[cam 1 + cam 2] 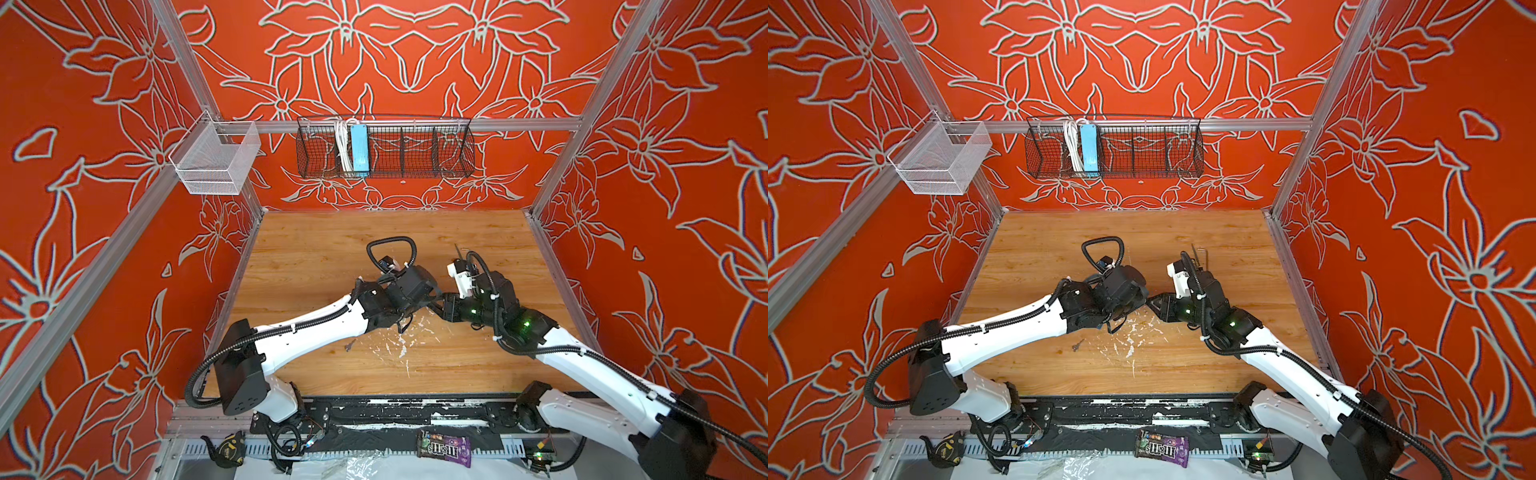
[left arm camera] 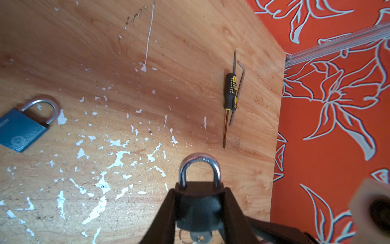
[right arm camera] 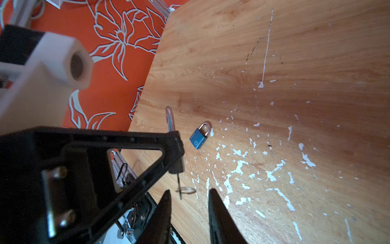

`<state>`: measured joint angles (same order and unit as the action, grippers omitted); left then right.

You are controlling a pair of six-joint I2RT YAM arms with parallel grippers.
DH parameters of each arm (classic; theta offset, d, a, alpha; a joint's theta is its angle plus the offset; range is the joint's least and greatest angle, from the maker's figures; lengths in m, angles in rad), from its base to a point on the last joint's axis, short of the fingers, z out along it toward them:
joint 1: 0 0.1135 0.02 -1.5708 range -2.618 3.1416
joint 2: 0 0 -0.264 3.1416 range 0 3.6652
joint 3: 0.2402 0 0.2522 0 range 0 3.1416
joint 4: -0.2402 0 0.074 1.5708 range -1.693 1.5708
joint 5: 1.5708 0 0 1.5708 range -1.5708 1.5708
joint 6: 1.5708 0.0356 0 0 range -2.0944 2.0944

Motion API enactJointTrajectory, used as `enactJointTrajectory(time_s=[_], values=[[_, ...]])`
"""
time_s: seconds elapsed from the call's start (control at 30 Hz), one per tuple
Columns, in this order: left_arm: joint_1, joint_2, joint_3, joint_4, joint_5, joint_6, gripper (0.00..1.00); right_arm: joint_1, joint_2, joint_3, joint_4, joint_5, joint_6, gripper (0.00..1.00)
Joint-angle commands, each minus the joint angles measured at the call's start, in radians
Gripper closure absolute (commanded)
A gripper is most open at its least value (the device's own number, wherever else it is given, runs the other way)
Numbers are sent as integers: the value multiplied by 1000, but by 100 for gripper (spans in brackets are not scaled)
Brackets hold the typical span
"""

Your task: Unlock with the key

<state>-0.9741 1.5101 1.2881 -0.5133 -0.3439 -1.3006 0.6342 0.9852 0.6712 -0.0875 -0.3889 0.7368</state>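
Note:
A black padlock with a silver shackle sits between my left gripper's fingers, and the gripper is shut on its body. Both legs of the shackle stand in the body. The key is in the keyhole on the lock's underside, with a thin ring hanging from it. In the right wrist view the same padlock and key show side-on. My right gripper is open just short of the key, touching nothing. In both top views the two wrists meet mid-table and hide the lock.
A blue padlock lies shut on the wooden table. A black-and-yellow screwdriver and a hex key lie near the right wall. A loose key lies by the left forearm. Wire baskets hang on the back rail.

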Motion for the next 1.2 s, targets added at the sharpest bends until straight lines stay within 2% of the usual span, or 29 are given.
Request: enactJointTrajectory(time_s=[0.0,0.17,0.43,0.53,0.73,0.93,1.17], values=[[6,-28,-1,5,-45,13,100,-3,-9,-61,98,-33,103,69],[6,-34,-6,14,-41,6,100,-2,-9,-124,278,-64,198,72],[8,-33,-5,15,-40,7,100,-2,7,-138,301,-49,175,82],[9,-33,-10,19,-39,1,100,-2,9,-133,254,-9,160,87],[9,-27,-6,25,-15,4,100,-2,20,-141,310,-40,144,93],[9,-21,-9,54,75,-5,100,-2,21,-122,303,-9,87,98],[-1,-3,-18,140,242,-28,100,4,45,-95,361,21,6,100]])
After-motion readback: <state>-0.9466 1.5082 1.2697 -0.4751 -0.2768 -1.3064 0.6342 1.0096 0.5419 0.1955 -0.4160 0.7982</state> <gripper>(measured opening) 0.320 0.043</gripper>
